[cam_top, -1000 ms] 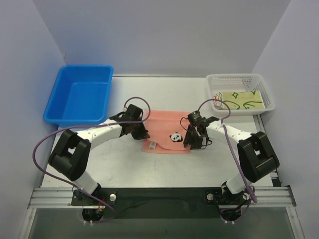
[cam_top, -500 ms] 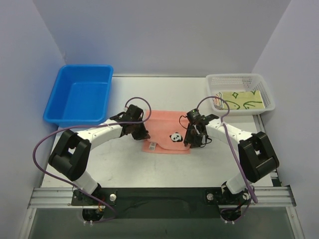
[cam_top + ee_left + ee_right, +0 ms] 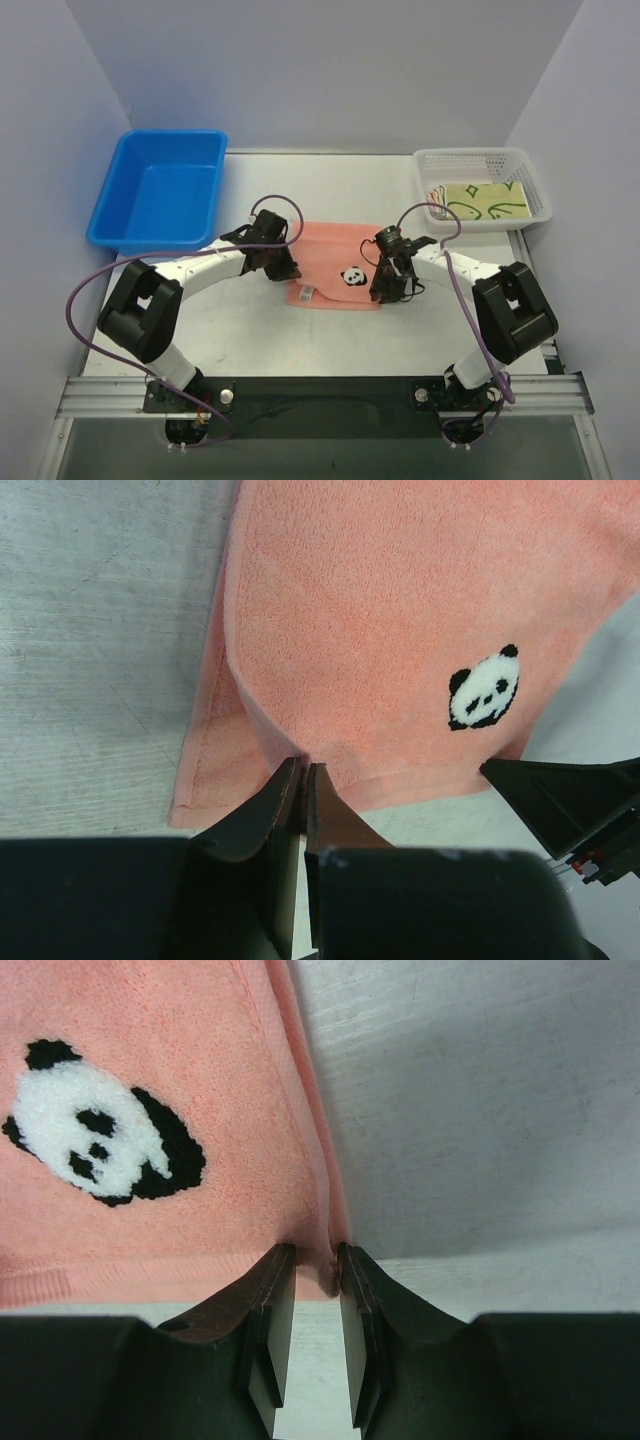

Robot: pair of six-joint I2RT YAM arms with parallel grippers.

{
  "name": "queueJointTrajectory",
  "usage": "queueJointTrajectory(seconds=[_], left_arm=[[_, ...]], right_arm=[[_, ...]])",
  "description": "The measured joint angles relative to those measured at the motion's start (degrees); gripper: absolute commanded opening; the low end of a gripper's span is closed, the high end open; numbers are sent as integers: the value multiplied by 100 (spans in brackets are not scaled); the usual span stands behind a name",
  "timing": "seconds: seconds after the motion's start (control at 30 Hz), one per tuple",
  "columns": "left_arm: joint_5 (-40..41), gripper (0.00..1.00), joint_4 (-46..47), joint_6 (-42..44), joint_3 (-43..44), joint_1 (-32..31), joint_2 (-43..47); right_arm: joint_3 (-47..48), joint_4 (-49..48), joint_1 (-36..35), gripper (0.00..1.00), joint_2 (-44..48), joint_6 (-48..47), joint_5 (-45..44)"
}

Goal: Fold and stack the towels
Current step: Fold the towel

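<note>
The salmon-pink towel [image 3: 330, 255] is lying folded at the middle of the table [image 3: 330, 190], with its panda patch [image 3: 352, 276] facing up near the five o'clock corner and a small label [image 3: 305, 292] showing at the seven o'clock corner. The left gripper [image 3: 303, 770] is bearing down on the towel's nine o'clock side, toward the near edge. Its fingers are pressed almost together and are pinching a raised ridge of the pink cloth between their tips. The right gripper [image 3: 314, 1252] is sitting at the towel's four o'clock corner, just beside the panda. Its jaws are standing a narrow slit apart, and the hem is bunching up between the tips, so it is nipping the towel's edge. Both arms are curving in from the near edge and meeting the cloth from opposite sides. At about ten o'clock from the towel, well apart from it, a blue bin [image 3: 108, 195] is resting on the table. At about two o'clock a white mesh basket [image 3: 470, 162] is holding a pale green towel [image 3: 490, 200] with dark-green outlines, lying flat inside.
</note>
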State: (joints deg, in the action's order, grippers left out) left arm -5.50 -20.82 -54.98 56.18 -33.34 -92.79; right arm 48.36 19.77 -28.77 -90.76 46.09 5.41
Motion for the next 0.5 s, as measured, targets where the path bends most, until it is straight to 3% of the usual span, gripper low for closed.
queueJointTrajectory(seconds=[0.13, 0.27, 0.5], left_arm=[[0, 0, 0, 0, 0, 0, 0], [0, 0, 0, 4, 0, 0, 0], [2, 0, -42, 39, 22, 0, 0]], right_arm=[[-31, -42, 35, 20, 0, 26, 22], [-37, -74, 68, 8, 2, 33, 39], [-37, -76, 131, 13, 111, 33, 42]])
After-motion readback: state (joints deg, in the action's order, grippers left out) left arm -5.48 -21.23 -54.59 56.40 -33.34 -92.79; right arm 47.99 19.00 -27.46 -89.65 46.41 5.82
